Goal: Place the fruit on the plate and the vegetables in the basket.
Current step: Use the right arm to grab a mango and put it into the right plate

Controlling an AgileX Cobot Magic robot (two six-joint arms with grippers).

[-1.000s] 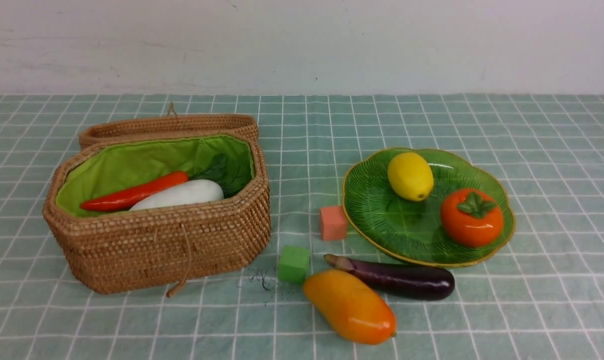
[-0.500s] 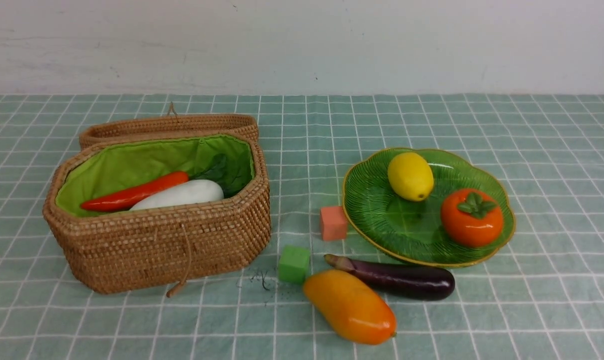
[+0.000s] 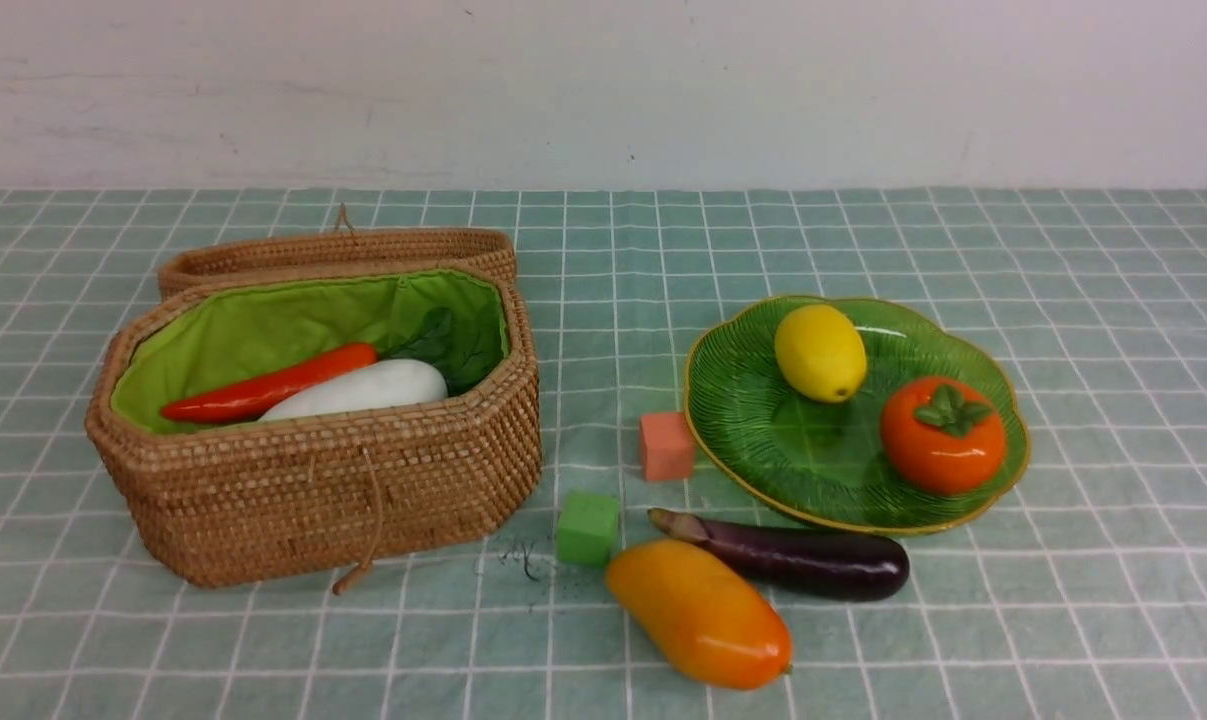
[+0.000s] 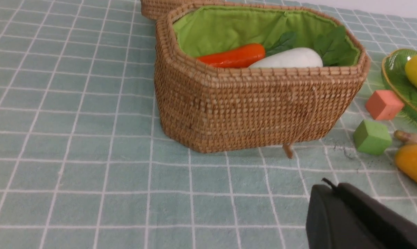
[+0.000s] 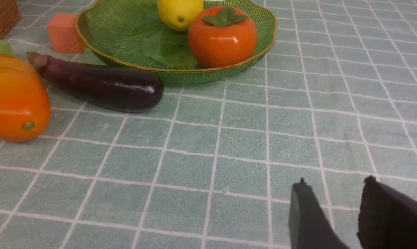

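Observation:
The green plate (image 3: 763,440) holds a yellow lemon (image 3: 819,352) and an orange persimmon (image 3: 943,434). In front of it on the cloth lie a purple eggplant (image 3: 793,557) and an orange-yellow mango (image 3: 699,612), side by side. The wicker basket (image 3: 313,490) stands open at the left with a red-orange carrot (image 3: 268,385) and a white radish (image 3: 363,388) inside. Neither arm shows in the front view. My left gripper (image 4: 332,186) is shut and empty, over bare cloth short of the basket (image 4: 256,103). My right gripper (image 5: 336,185) is open and empty, well short of the eggplant (image 5: 101,84) and plate (image 5: 125,34).
A salmon-pink cube (image 3: 666,446) sits at the plate's left edge and a green cube (image 3: 587,528) lies between the basket and the mango. The basket's lid (image 3: 338,252) lies back behind it. A white wall closes off the far edge of the table.

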